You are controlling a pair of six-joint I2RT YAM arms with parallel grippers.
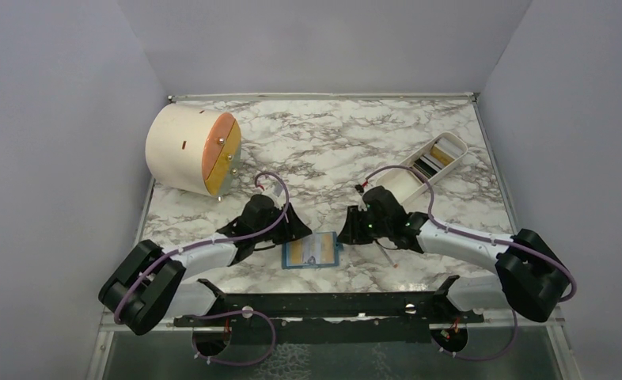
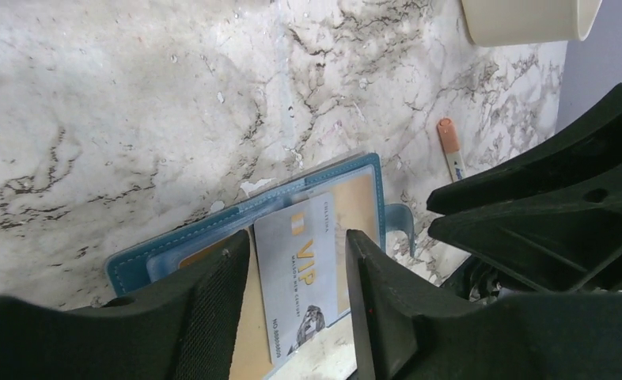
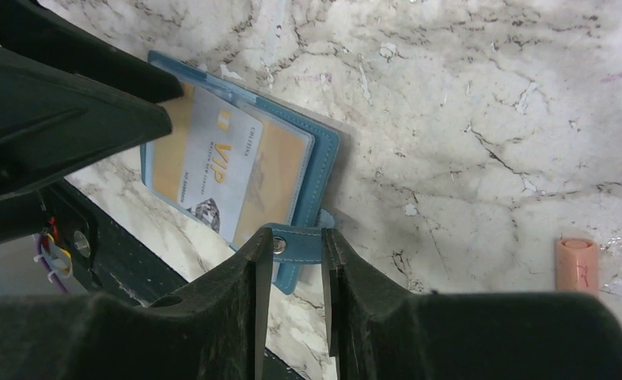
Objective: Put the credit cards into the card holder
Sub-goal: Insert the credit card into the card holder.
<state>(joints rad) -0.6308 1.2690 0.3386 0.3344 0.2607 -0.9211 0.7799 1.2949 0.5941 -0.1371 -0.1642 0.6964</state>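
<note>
You've got a cream cylindrical drum with an orange, knobbed face (image 1: 185, 150) on its side, well beyond your left gripper (image 1: 296, 233). Beyond your right gripper (image 1: 354, 229) sits a white oblong plastic tray (image 1: 400, 187). Near that gripper's right side, a thin white stick with a peach cap (image 3: 577, 265) lies flat on the grey-veined marble table (image 1: 331, 134).

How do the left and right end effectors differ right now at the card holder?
The left end effector stands about half open over the VIP card; the right end effector shows a much narrower gap. The left sits above the open card holder; the right sits at its snap strap, which lies between its fingers, though a grip is unclear. Both are low at the holder, on opposite sides.
</note>
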